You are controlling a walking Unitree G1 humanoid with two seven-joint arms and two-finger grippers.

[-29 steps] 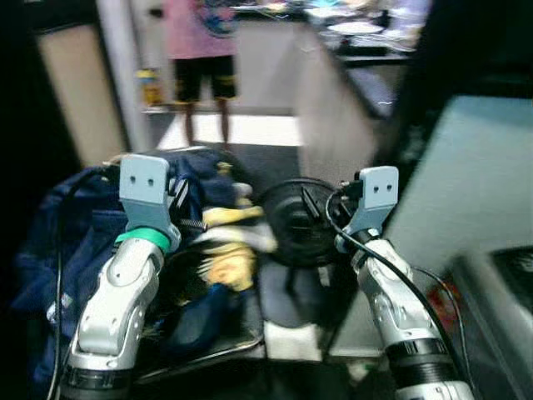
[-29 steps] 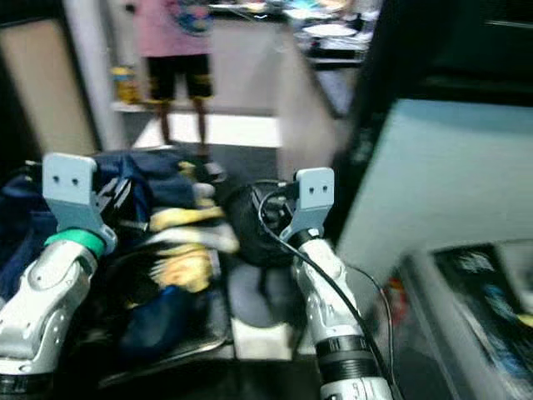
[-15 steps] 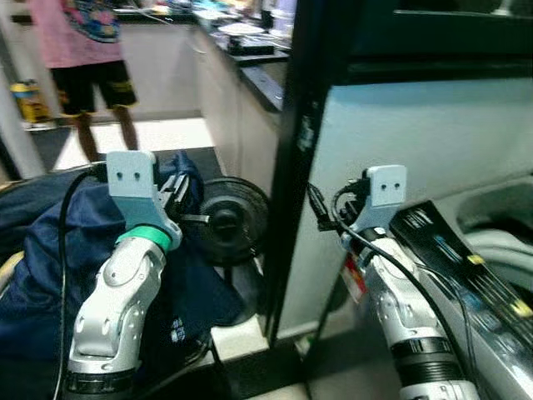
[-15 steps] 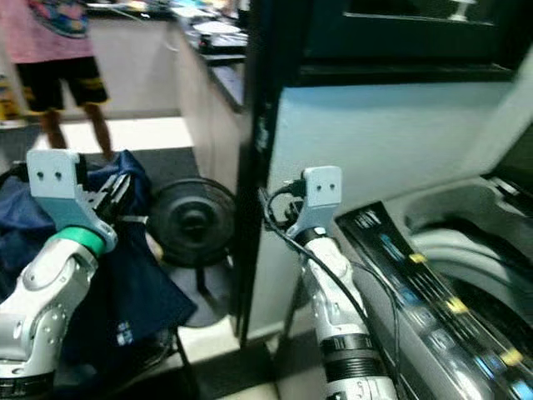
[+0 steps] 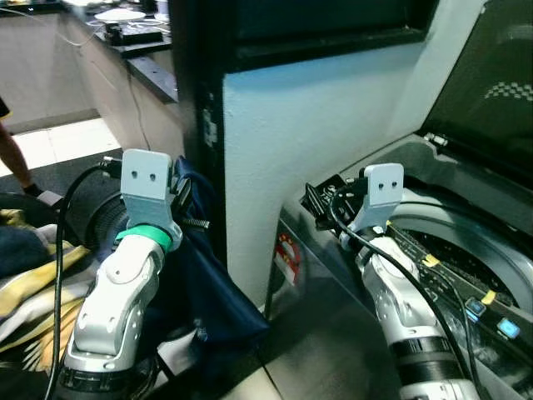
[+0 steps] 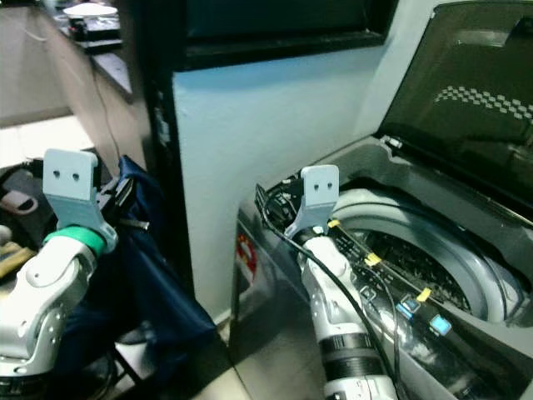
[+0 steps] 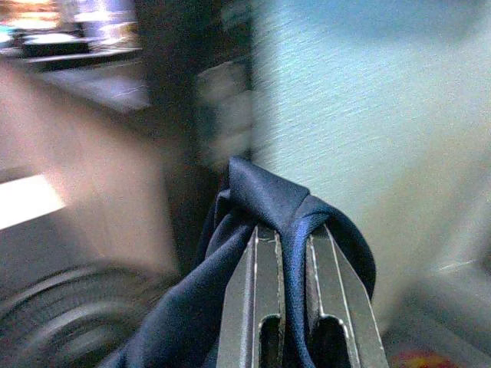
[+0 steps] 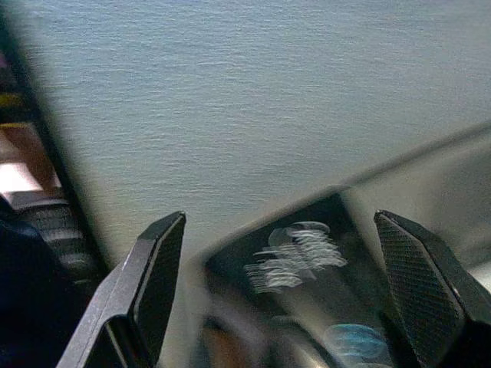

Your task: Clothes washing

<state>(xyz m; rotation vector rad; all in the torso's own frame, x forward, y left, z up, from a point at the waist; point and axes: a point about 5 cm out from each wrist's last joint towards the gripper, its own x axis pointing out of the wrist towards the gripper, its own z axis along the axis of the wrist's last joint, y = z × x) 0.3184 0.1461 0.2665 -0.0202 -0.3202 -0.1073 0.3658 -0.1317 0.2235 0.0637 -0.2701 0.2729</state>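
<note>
Garment [image 7: 253, 253]: navy cloth, pinched between the pressed-together fingers of the left hand [image 7: 295, 230], draping down beside the left arm toward the floor. Right hand [image 8: 295, 264]: fingers spread wide, nothing held, raised over the washer's near front corner. Washer [image 6: 466, 250]: top-loader, lid [image 6: 466, 100] raised, drum open, control strip along its front edge. Striped clothes [image 5: 33, 275]: heaped at far left. Wall [image 5: 316, 125]: pale, behind the washer.
</note>
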